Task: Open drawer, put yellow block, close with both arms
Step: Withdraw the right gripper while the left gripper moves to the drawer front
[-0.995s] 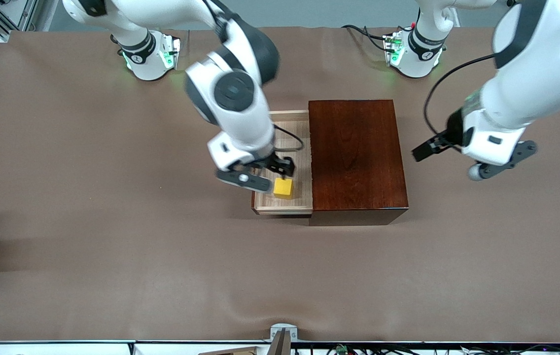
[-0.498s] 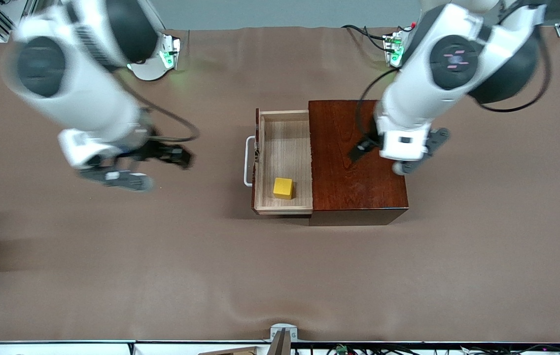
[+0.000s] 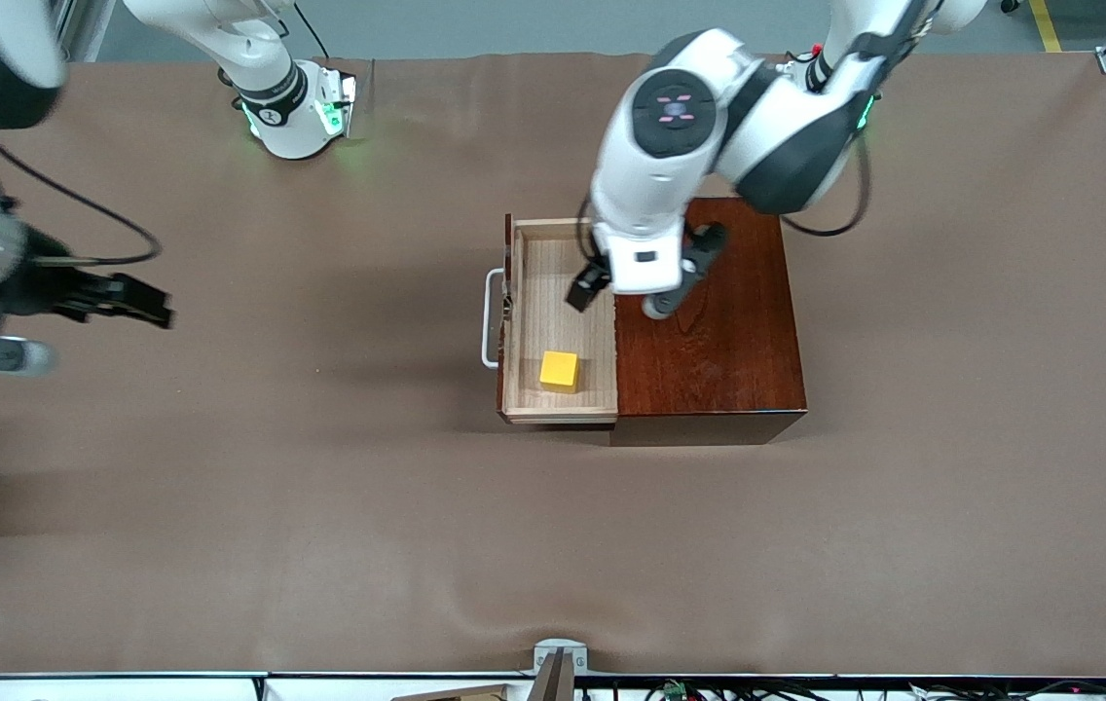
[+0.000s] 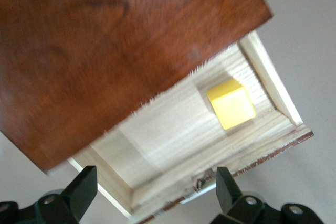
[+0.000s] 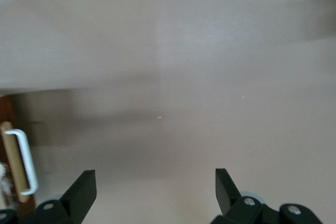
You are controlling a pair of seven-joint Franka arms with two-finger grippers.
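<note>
The brown-covered desk [image 3: 319, 506] carries a glossy dark mahogany box [image 3: 709, 321], its pale light-wood drawer [image 3: 538, 292] pulled out. The left hand [image 4: 152, 195] hangs open over it. The right hand [image 5: 155, 195], open, is over bare desk. The small yellow block [image 3: 559, 371] lies in the drawer.

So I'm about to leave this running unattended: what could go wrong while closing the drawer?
The left gripper, open, hangs over the open drawer; descending, it could catch the tray wall instead of the handle. The yellow block sits loose and may slide on a hard push. The right gripper, open, is over bare table toward the right arm's end.
</note>
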